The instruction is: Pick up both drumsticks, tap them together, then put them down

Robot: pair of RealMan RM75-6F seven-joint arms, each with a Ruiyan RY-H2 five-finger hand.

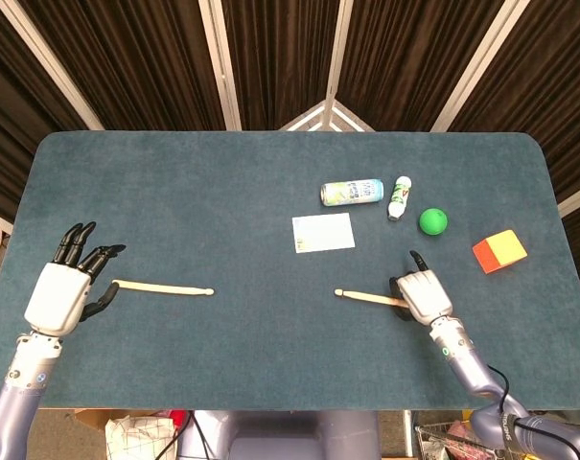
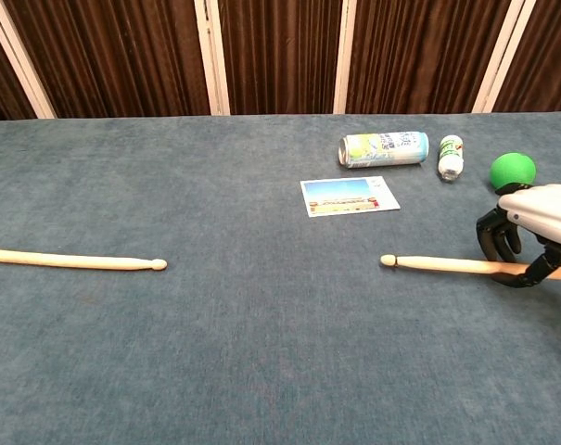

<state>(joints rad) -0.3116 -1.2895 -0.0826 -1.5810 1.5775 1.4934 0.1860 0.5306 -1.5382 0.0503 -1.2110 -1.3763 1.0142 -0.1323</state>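
One wooden drumstick [image 1: 163, 286] lies flat on the blue table at the left, tip pointing right; the chest view shows it too [image 2: 76, 260]. My left hand [image 1: 64, 292] hovers just left of its butt end with fingers spread, holding nothing, and is out of the chest view. My right hand [image 1: 419, 297] grips the butt of the second drumstick [image 1: 366, 297], fingers curled around it. In the chest view that stick [image 2: 447, 265] sits level and low over the table, tip pointing left, in the right hand [image 2: 530, 232].
Behind the right hand lie a picture card [image 1: 323, 233], a can on its side [image 1: 352, 193], a small white bottle [image 1: 400, 197], a green ball [image 1: 432, 221] and a red-and-yellow block [image 1: 499, 251]. The table's front edge [image 1: 270, 402] runs near both forearms.
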